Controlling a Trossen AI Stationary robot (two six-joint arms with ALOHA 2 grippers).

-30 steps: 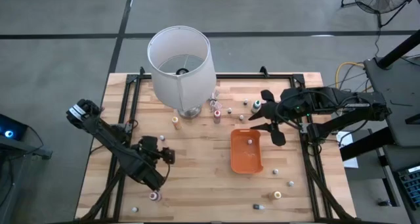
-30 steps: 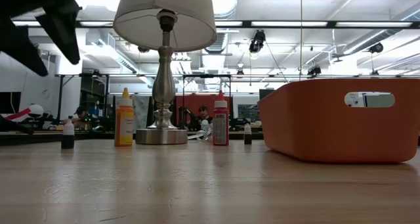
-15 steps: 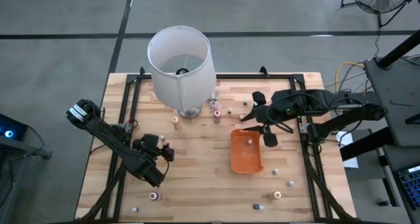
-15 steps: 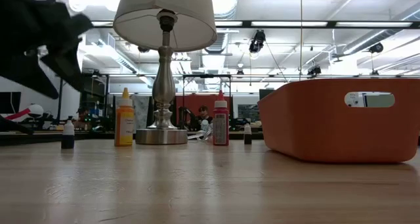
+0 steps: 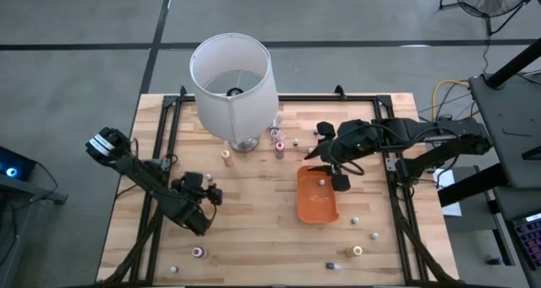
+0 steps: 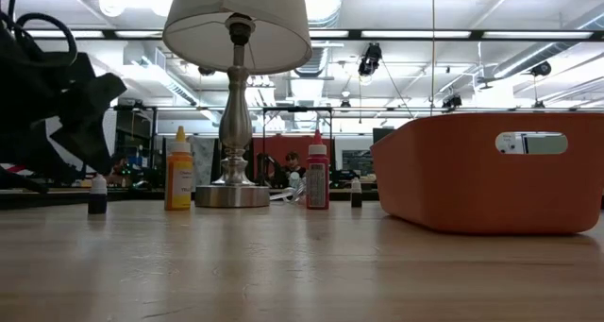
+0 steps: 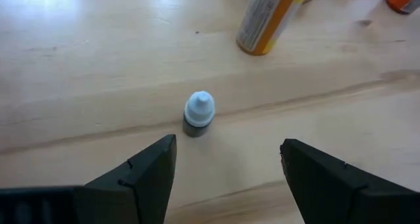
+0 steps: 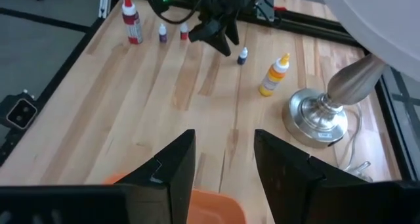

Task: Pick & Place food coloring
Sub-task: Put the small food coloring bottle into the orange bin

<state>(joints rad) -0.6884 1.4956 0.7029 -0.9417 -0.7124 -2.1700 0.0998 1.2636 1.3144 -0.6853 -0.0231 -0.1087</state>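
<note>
Many tiny food-colouring bottles (image 5: 357,251) dot the wooden worktop (image 5: 254,229).
One dark white-capped bottle (image 7: 198,114) stands left of centre, just ahead of the left gripper (image 5: 209,192), jaws spread and empty. The right gripper (image 5: 328,168) hangs over the orange oblong plastic tray (image 5: 316,196) at centre right, jaws parted, gripping nothing visible.

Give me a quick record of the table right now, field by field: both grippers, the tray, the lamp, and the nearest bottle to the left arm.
left gripper: open, empty, fingers apart, facing a small dark bottle with a white cap
right gripper: open, empty, over the far end of the tray
tray: orange oblong plastic tray, one small bottle inside
lamp: white-shaded lamp on a silver base, upright at the table's far edge
loose bottles: scattered on the wooden table
</note>
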